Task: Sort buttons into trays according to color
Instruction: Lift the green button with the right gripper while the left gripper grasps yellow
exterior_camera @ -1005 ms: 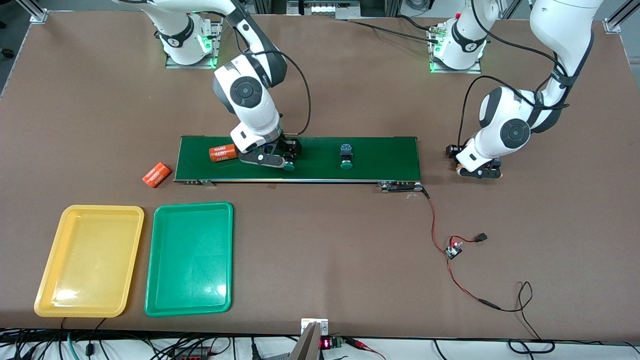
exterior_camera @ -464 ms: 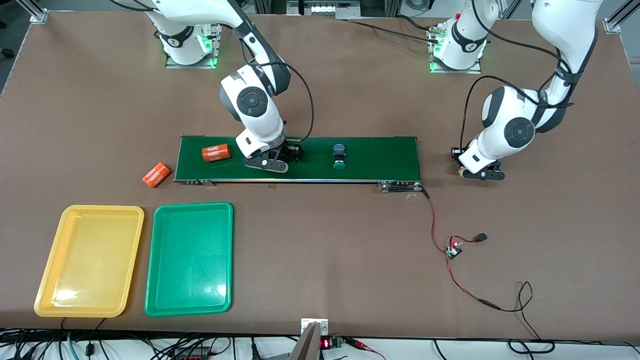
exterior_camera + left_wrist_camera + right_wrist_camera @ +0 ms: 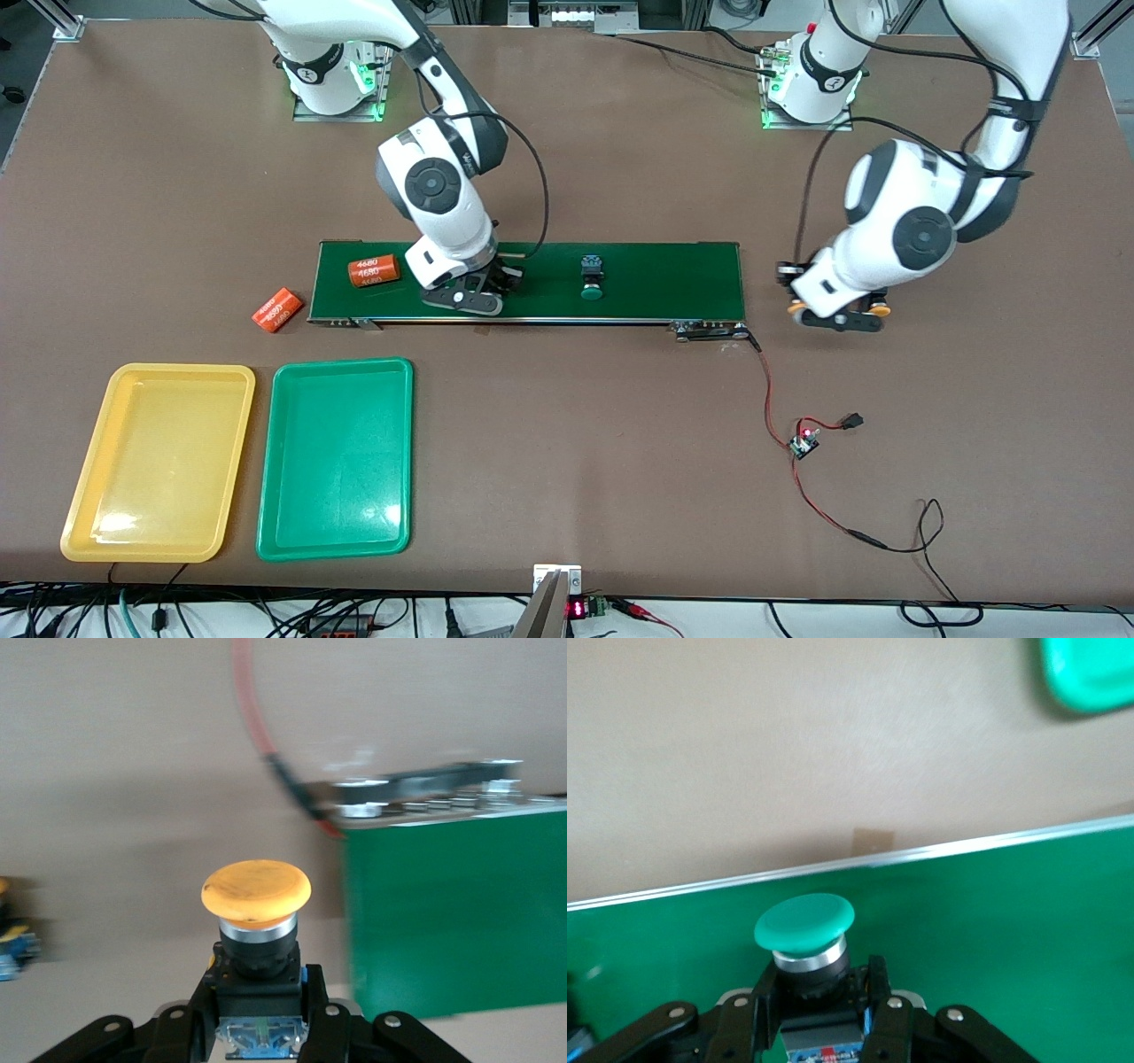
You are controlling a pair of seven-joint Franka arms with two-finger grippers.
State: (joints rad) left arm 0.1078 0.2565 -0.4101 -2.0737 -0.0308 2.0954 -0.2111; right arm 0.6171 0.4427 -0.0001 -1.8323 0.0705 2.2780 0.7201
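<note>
With the right gripper [image 3: 819,1014] clamped on a green-capped button [image 3: 804,935] over the conveyor belt [image 3: 673,279] and the left gripper [image 3: 261,1028] clamped on a yellow-capped button [image 3: 257,904] just off the belt's end, the green one is best lifted straight — clear of the belt — then carried to the green tray [image 3: 337,461], and the yellow one set down on the belt's end.

Brown table [image 3: 576,461], aluminium frame posts at corners, cables along edge

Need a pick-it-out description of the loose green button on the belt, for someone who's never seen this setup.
Find the long dark-green conveyor belt across the table's middle. On it, toward the left arm's end from the right hand, a small button lies free. Its round green cap and black-and-blue body set it apart from the orange cylinder on the belt and from the green button clamped in that hand.
</note>
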